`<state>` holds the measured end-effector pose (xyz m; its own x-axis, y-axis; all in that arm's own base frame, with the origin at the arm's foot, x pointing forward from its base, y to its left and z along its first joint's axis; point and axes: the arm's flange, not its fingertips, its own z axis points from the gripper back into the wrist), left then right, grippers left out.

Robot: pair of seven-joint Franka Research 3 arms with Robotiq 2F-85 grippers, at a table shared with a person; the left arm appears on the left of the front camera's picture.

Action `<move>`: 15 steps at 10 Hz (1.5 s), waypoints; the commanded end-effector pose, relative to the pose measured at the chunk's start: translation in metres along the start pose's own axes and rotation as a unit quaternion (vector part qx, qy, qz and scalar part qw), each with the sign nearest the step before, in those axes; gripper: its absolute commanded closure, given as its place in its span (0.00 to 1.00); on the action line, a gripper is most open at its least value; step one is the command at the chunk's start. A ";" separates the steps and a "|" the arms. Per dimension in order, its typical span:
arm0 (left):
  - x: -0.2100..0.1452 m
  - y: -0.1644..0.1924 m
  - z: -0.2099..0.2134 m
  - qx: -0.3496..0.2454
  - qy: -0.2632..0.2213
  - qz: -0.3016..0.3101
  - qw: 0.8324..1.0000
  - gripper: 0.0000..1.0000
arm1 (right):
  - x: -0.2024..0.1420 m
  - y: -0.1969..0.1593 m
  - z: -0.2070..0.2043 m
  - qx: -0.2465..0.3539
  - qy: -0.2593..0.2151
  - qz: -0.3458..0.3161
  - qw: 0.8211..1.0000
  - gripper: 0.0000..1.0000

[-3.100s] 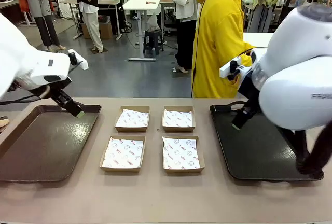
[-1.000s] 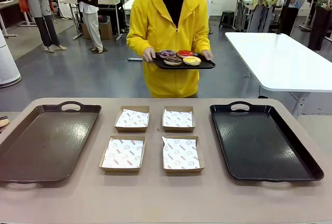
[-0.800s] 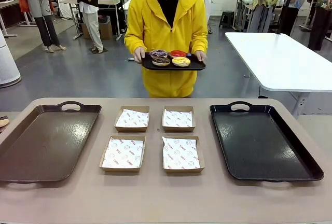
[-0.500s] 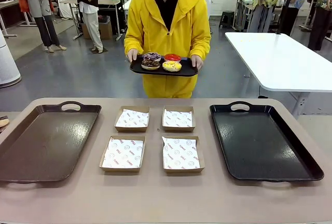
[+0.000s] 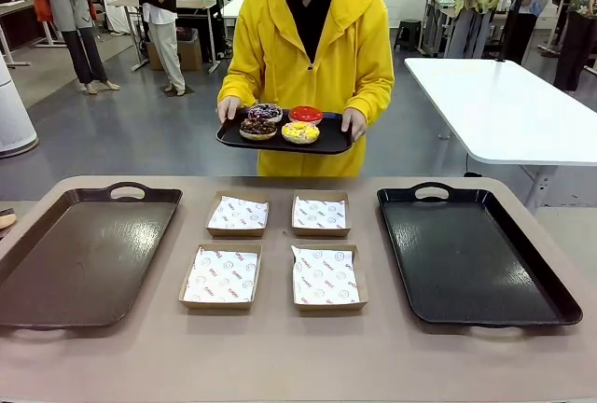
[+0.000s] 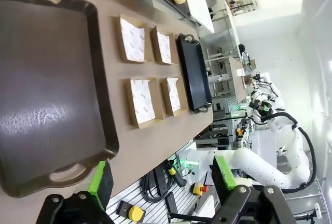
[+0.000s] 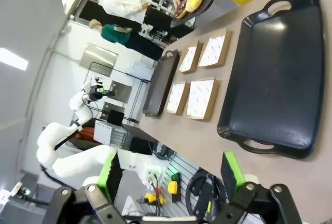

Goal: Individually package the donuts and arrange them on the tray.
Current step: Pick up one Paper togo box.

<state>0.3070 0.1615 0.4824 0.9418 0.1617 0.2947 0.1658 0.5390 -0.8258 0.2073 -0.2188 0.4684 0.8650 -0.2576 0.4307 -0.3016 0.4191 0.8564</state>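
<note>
The front camera looks from the robot's side across the table [image 5: 280, 366] at the person [image 5: 308, 48]. Both wrist cameras hang high and well back, rolled sideways; all views share the four boxes [image 5: 222, 277] and, apparently, the donuts [image 5: 300, 132].

Bright, even overhead light with faint shadows. Glare streaks the left tray [image 6: 41, 115] and speckles the right tray [image 5: 466, 254]. Wrist views bend at their edges, and their far backgrounds are overexposed.
</note>
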 end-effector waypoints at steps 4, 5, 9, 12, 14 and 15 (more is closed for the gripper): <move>-0.002 0.004 0.001 0.009 0.004 0.004 1.000 0.00 | 0.000 0.000 0.000 0.000 0.000 0.000 1.000 0.00; -0.002 0.004 0.001 0.009 0.004 0.004 1.000 0.00 | 0.000 0.000 0.000 0.000 0.000 0.000 1.000 0.00; -0.002 0.004 0.001 0.009 0.004 0.004 1.000 0.00 | 0.000 0.000 0.000 0.000 0.000 0.000 1.000 0.00; -0.002 0.004 0.001 0.009 0.004 0.004 1.000 0.00 | 0.000 0.000 0.000 0.000 0.000 0.000 1.000 0.00; -0.002 0.004 0.001 0.009 0.004 0.004 1.000 0.00 | 0.000 0.000 0.000 0.000 0.000 0.000 1.000 0.00; -0.002 0.004 0.001 0.009 0.004 0.004 1.000 0.00 | 0.000 0.000 0.000 0.000 0.000 0.000 1.000 0.00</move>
<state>0.3061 0.1658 0.4764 0.9489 0.1537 0.2758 0.1445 0.5652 -0.8122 0.2082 -0.2185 0.4684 0.8684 -0.2558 0.4247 -0.2926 0.4272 0.8555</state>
